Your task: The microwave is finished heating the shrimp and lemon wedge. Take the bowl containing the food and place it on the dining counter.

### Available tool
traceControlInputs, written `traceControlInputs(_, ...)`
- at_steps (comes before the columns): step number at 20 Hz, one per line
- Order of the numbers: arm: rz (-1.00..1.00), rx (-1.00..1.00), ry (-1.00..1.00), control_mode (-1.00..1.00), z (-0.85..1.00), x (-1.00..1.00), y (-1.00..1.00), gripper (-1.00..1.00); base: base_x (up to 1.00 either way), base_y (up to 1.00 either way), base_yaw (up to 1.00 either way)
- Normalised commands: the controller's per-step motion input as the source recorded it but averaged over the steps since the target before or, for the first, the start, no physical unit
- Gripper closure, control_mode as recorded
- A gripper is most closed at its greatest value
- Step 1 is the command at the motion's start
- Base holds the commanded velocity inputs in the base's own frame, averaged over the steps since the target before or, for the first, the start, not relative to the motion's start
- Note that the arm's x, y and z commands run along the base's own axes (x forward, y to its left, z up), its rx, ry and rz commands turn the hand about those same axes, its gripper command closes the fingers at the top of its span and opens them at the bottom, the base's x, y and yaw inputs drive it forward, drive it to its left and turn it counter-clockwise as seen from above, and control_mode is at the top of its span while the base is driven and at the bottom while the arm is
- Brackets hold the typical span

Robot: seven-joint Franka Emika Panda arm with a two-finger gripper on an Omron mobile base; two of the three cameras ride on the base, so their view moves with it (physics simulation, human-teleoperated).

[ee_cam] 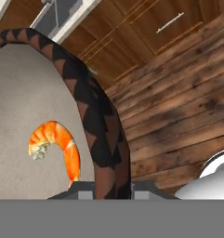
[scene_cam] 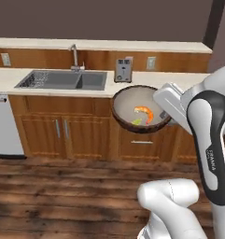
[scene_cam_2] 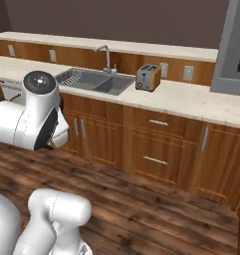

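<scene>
**Bowl carried in the air, away from the kitchen counter**

Left base view shows the bowl (scene_cam: pixel 141 110) held up in the air in front of the wooden cabinets (scene_cam: pixel 62 133), just below the edge of the pale counter (scene_cam: pixel 146 79) that carries the sink (scene_cam: pixel 62 80) and the toaster (scene_cam: pixel 123 70). It touches neither the counter nor the floor (scene_cam: pixel 62 186); only the gripper (scene_cam: pixel 164 115) supports it, from its right side. The bowl leans with its open side toward the camera, yet the food stays inside, resting in the lower part.

In the hand view the bowl wall (ee_cam: pixel 97 130) comes down exactly between the two finger tips at the bottom edge, so the jaws are pinching the rim, one finger inside and one outside. I think this grip is chosen because the rim is the only thin part that such narrow jaws can take. It holds the bowl from one side only, which probably explains the lean.

The bowl is dark brown outside, with a pattern of triangles along the rim, and pale beige and matte inside. The shrimp (ee_cam: pixel 57 144) is curled, orange with lighter stripes, and lies close to the held wall. The lemon wedge (scene_cam: pixel 137 121) is a small yellow-green piece just beside the shrimp, on the lower side.

The dining counter is not among the things seen here, so in my judgement the carrying is only partly done.
</scene>
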Motion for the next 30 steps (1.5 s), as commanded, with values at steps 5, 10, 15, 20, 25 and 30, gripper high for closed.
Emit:
traceControlInputs(5, 0.0, 0.0, 0.0, 1.0, 0.0, 0.0, 0.0, 1.0, 0.24, 0.66, 0.45)
traceControlInputs(10, 0.0, 0.0, 0.0, 1.0, 0.0, 0.0, 0.0, 1.0, 0.33, 0.95, 0.32)
traceControlInputs(15, 0.0, 0.0, 0.0, 1.0, 0.0, 0.0, 0.0, 1.0, 0.46, 1.0, 0.23)
traceControlInputs(20, 0.0, 0.0, 0.0, 1.0, 0.0, 0.0, 0.0, 1.0, 0.9, 1.0, 0.13)
traceControlInputs(25, 0.0, 0.0, 0.0, 1.0, 0.0, 0.0, 0.0, 1.0, 1.0, 0.99, 0.01)
traceControlInputs(30, 0.0, 0.0, 0.0, 1.0, 0.0, 0.0, 0.0, 1.0, 1.0, 0.84, 0.0)
